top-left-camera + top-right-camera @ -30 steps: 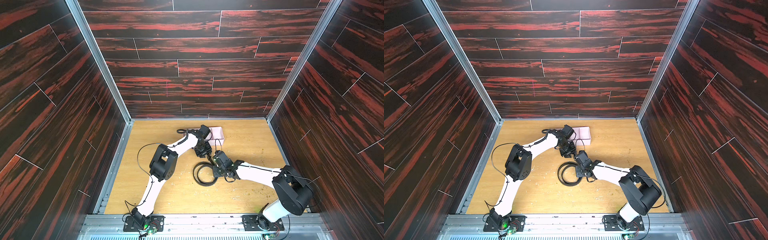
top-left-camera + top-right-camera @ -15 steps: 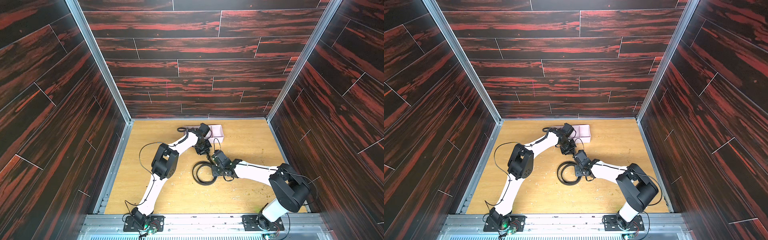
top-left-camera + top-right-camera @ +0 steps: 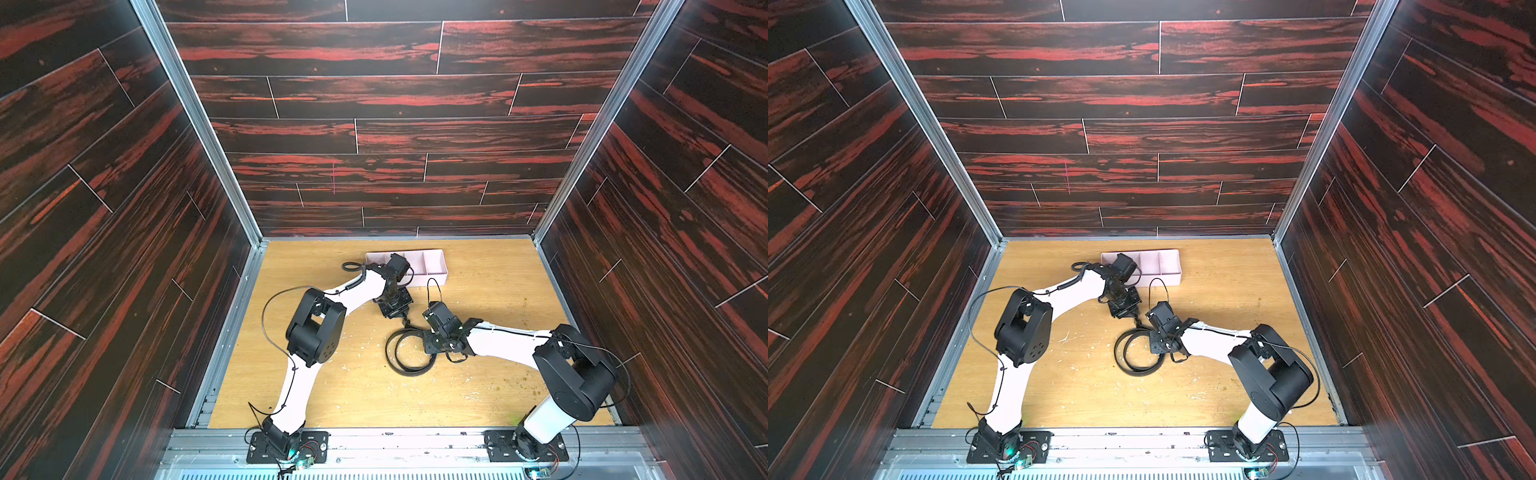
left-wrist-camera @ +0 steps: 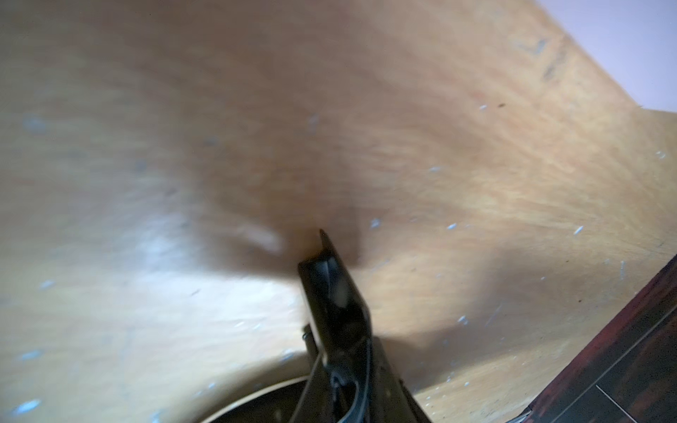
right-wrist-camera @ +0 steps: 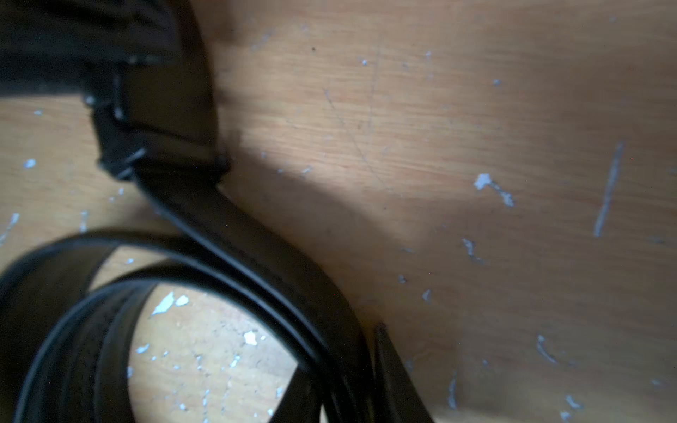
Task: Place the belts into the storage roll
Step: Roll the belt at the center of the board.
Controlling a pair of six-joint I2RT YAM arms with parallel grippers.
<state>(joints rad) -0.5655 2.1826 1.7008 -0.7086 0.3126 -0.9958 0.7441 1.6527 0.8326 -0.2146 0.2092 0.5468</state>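
Both right fingers (image 5: 388, 366) seen, one inside belt (image 5: 256, 263) coil, other just outside; right gripper (image 3: 432, 345) part open. Pinched together at coil's far end: left gripper (image 3: 402, 318) fingers (image 4: 329, 285); hold lost in blur. Unreadable scrawl (image 4: 542, 55) on table (image 4: 146, 183). Belt coiled mid-table, near of far tray (image 3: 434, 266), outside it.

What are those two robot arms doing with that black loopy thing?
They're tidying a black belt, coiled loosely on the wooden table. The right gripper is down on the coil, and the left gripper is pinched shut by the belt's loose end. No belt shows in the pink tray behind them yet.
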